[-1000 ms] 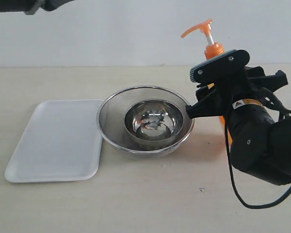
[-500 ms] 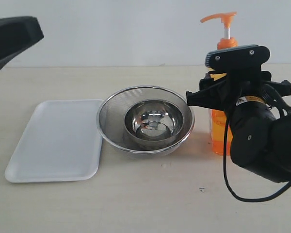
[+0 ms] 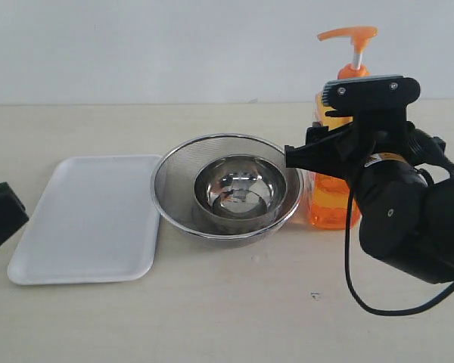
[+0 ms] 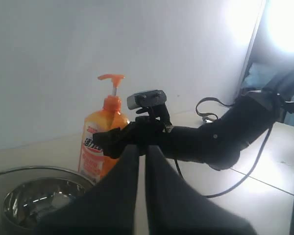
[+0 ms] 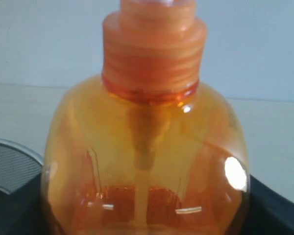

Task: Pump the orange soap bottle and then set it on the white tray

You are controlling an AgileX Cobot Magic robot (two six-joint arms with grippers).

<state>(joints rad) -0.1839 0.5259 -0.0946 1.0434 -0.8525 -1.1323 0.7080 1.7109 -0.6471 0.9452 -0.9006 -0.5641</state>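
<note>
Over the last second the tall, translucent orange soap bottle has stayed roughly upright, with its base on the beige tabletop. It has also shifted closer to the round metal mesh strainer and now stands just beside the rim, on the side away from the tray. The right gripper has stayed around the bottle's body, one dark finger on each side, pinching it below the shoulder.

Meanwhile the left arm has come down from above. A dark part of it now shows low in the exterior view, beyond the tray on the side farthest from the strainer. The left gripper has its fingers pressed together and holds nothing; in its wrist view it points toward the bottle.

My reading is that the bottle is steadied for pumping, with the closed left fingers likely to do the pressing. The orange pump head sits high on its white stem — not yet pressed.

The strainer holds a polished steel bowl, which shows only reflections. The flat white rectangular tray lies just beside the strainer, opposite the bottle, with nothing on it. Orange liquid shows through the bottle's lower body — I cannot tell its level.
</note>
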